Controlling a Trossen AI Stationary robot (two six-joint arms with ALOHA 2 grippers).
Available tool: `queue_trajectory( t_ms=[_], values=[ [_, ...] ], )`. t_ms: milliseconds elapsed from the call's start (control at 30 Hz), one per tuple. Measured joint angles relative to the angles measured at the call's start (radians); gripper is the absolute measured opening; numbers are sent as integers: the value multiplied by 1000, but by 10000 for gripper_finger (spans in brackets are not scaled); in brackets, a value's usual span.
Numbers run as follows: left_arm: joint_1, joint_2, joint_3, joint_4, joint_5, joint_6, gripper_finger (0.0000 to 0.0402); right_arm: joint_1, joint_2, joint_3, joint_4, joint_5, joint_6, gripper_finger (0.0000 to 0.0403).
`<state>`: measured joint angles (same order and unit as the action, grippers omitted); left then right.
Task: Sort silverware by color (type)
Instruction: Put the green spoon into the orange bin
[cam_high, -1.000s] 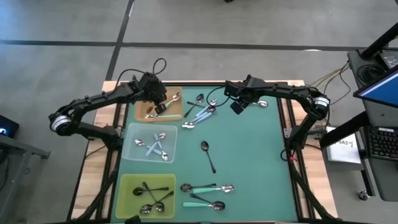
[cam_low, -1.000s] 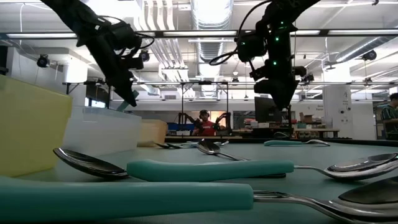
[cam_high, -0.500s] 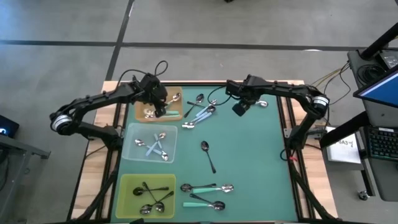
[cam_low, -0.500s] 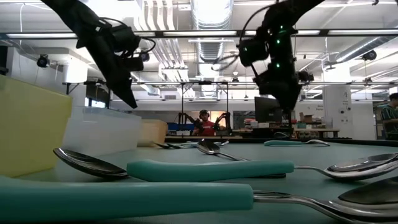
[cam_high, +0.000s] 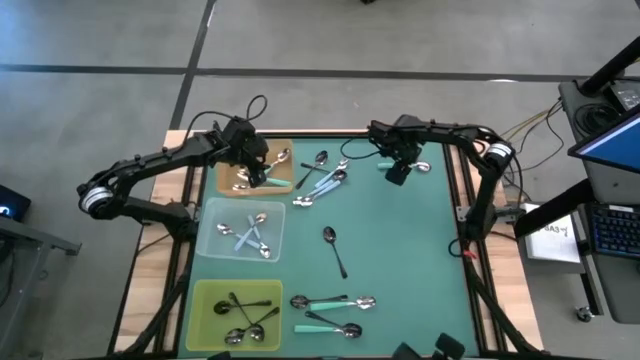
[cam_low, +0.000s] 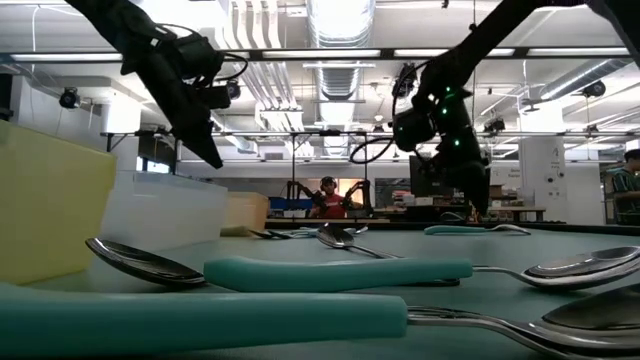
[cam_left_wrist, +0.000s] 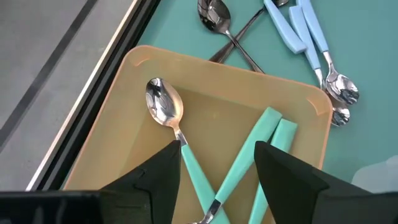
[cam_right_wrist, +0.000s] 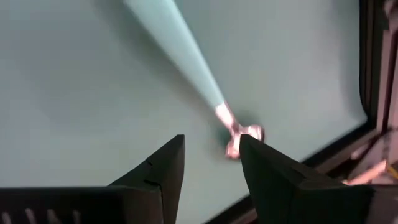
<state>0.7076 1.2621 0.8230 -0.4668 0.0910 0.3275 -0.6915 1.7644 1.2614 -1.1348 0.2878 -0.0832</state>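
While left arm reaches in from table's left side, my left gripper (cam_left_wrist: 214, 163) hangs over tan tray (cam_high: 229, 170) at far left, fingers apart, empty. Left wrist view alone shows mint-handled spoons (cam_left_wrist: 249, 155) lying crossed in that tray. My right gripper (cam_high: 397, 173) hovers over far-right mint spoon (cam_right_wrist: 186, 56), fingers parted, nothing between. High view adds pale-blue spoons in clear tray (cam_high: 210, 240), black spoons in yellow-green tray (cam_high: 205, 300).
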Motion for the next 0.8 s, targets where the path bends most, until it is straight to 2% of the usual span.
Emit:
queue_trajectory(
  t_ms=[300, 567, 667, 800],
  values=[
    [0, 0, 0, 0, -1, 0, 186, -14, 84, 8, 117, -4, -219, 134],
    [0, 0, 0, 3, -1, -6, 186, -13, 178, 12, 175, -2, -299, 138],
    [0, 0, 0, 4, -1, -46, 186, -14, 220, 12, 172, -32, -298, 113],
    [0, 0, -1, 34, 5, -153, 186, -13, 261, 11, 166, -48, -297, 53]
  ],
)
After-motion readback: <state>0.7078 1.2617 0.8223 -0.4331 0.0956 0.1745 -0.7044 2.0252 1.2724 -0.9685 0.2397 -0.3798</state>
